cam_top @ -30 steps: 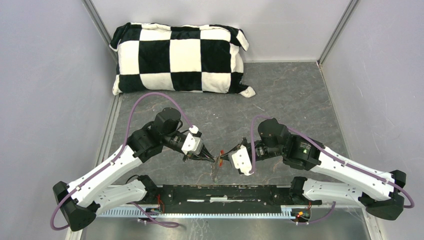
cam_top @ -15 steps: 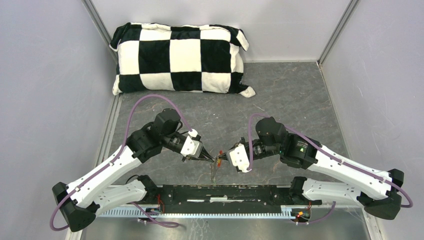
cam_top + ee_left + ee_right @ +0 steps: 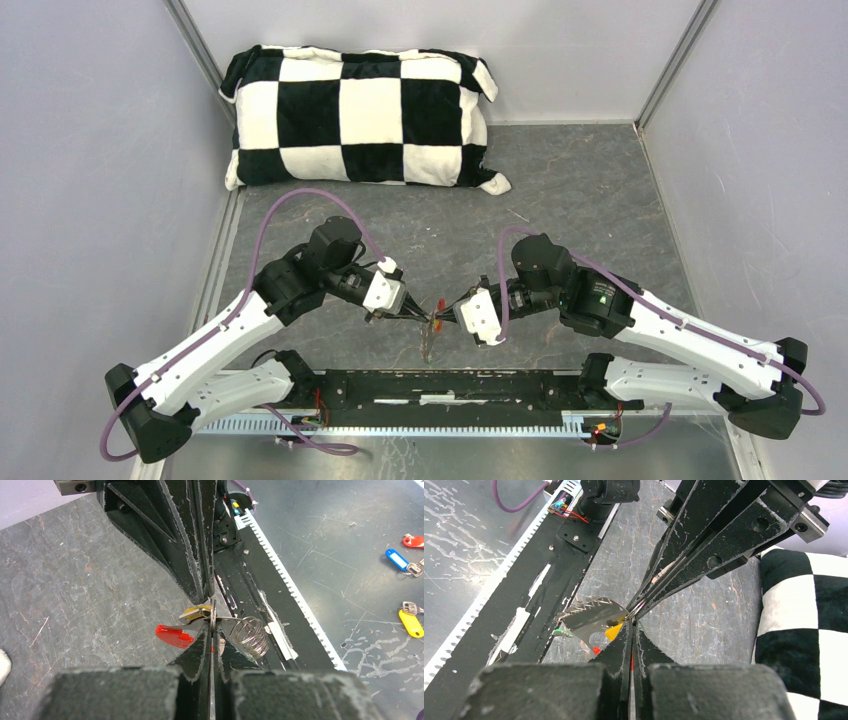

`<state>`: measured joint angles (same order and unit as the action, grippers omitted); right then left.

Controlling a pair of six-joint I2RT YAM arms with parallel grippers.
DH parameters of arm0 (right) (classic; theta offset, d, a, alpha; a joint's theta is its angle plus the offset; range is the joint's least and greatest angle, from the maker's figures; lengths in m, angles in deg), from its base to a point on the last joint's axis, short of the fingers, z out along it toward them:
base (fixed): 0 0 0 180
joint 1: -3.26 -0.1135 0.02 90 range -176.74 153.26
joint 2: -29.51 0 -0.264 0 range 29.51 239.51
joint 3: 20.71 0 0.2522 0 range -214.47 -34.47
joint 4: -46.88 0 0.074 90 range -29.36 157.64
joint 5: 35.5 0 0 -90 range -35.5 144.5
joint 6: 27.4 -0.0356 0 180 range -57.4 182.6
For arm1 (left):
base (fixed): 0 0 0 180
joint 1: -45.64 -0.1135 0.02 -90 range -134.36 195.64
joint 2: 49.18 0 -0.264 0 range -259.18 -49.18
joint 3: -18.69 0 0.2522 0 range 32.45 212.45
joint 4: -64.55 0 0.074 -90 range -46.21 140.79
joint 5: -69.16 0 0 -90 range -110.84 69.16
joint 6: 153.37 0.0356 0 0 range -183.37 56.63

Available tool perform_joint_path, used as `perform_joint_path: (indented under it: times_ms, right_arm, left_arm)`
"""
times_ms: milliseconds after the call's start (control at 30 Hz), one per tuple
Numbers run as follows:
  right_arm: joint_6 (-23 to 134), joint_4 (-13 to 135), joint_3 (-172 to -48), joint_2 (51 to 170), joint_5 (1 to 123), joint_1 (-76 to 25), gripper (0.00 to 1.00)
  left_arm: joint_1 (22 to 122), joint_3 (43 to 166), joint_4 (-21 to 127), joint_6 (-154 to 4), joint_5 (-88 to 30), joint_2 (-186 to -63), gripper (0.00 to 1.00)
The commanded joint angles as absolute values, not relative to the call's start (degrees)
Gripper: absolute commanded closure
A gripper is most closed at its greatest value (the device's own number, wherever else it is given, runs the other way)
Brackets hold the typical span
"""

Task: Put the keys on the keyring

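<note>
**Keyring** (image 3: 250, 636): thin grey metal wire, its coils pulled apart into a loose spring shape. It is held off the bench at the point where the two claws meet, near the front edge between the arm bases. From above, part of it hangs below the claw tips.

**Red tag** (image 3: 174, 635): elongated plastic tag just left of the claw tips in the left wrist view, hanging free.

**Yellow key** (image 3: 196, 613): small, with a plastic head. It sits right at the meeting point, touching the tip of the right claw and just beside the ring's wire. Its blade cannot be made out.

**Left claw** (image 3: 211, 630): jaws together, clamped on a thin metal edge of the keyring, and a wire runs from there to the coils.

**Right claw** (image 3: 631, 626): jaws together, tip to tip with the left claw. What it pinches, if anything, cannot be told.

**Bench** (image 3: 580, 190): dark grey with a stone pattern and grey walls on three sides.

**Mounting rail** (image 3: 260, 580): black, running along the front edge beneath the held ring.

**Pillow** (image 3: 360, 118): black-and-white checks, lying against the back wall, well apart from the claws.

**Metal sheet** (image 3: 350, 530): lies beyond the rail and carries loose tagged keys, namely a red one (image 3: 414, 541), a blue one (image 3: 396, 559) and a yellow one (image 3: 411, 624).
</note>
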<state>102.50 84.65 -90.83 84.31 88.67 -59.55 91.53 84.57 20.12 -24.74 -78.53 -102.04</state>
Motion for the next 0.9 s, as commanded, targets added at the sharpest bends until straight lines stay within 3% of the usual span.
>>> perform_joint_path:
  times_ms: [0, 867]
  right_arm:
    - [102.5, 82.9, -90.3, 83.4, 90.0, -59.3, 1.0]
    - [103.7, 82.3, -90.6, 82.4, 89.7, -59.3, 1.0]
  left_arm:
    - [91.7, 86.4, 23.4, -26.4, -78.3, -102.1, 0.98]
    - [91.6, 85.6, 24.8, -28.4, -77.6, -102.1, 0.98]
